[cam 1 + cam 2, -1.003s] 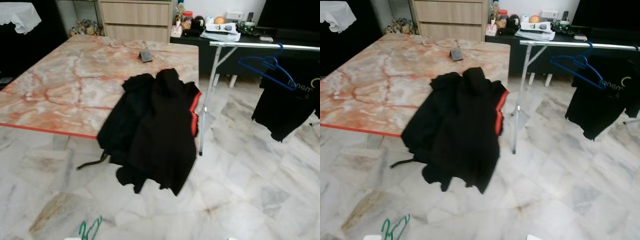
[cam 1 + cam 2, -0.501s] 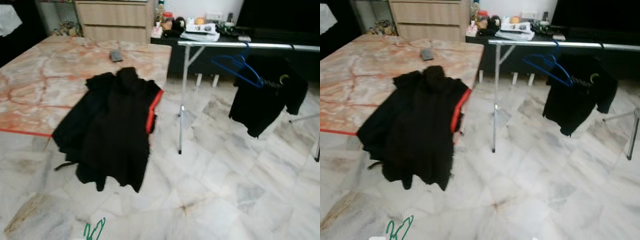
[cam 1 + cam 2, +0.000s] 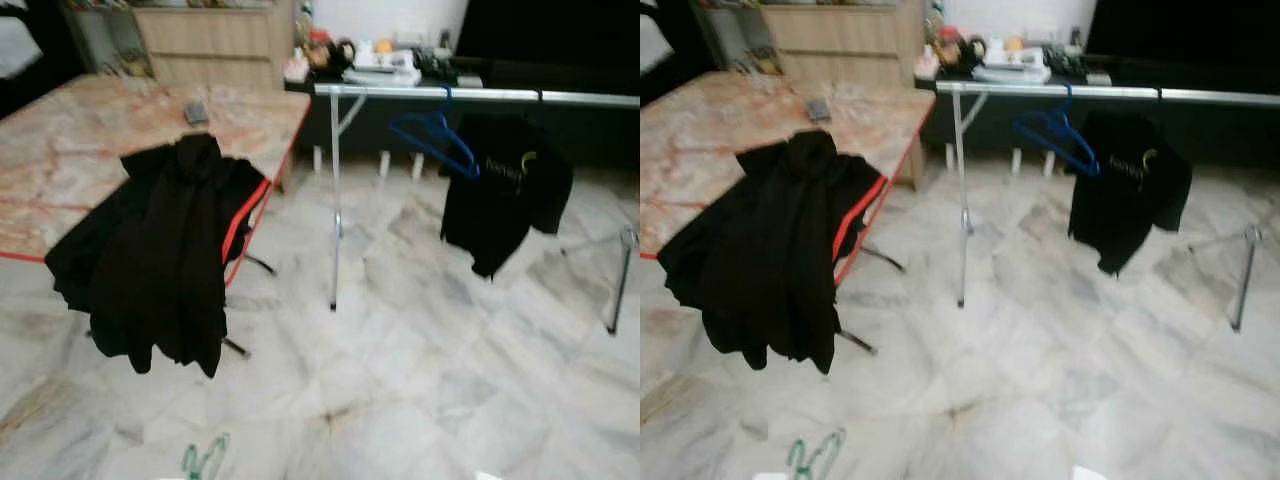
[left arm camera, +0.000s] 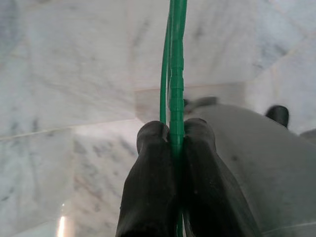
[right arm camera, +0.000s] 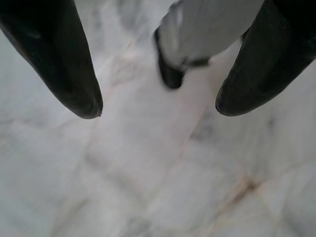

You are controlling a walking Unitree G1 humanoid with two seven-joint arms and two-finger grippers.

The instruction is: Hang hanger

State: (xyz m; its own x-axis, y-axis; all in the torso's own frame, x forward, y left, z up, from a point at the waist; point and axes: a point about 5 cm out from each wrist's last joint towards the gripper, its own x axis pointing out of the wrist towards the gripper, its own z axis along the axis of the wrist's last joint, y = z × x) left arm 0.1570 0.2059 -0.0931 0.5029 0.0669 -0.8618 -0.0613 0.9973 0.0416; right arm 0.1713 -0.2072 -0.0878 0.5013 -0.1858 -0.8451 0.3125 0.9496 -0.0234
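My left gripper [image 4: 175, 136] is shut on a thin green wire hanger [image 4: 176, 74]; the hanger's tip [image 3: 205, 461] pokes up at the bottom of the head views. A metal clothes rail [image 3: 480, 95] runs across the right half of the room on grey legs. On it hang a blue hanger [image 3: 432, 138] and a black T-shirt [image 3: 505, 190]. My right gripper [image 5: 158, 111] is open over the marble floor, holding nothing.
A marble-topped table [image 3: 70, 150] with a red edge stands at the left, with black garments [image 3: 160, 250] draped over its corner and a small dark object [image 3: 195, 112] on top. Behind are wooden drawers [image 3: 205, 45] and a dark cluttered sideboard [image 3: 390, 70]. Pale marble floor [image 3: 420, 370] lies between.
The camera has swung to the right: the table and black garments shifted left, and the rail with the blue hanger and T-shirt came toward the centre. The picture is blurred now.
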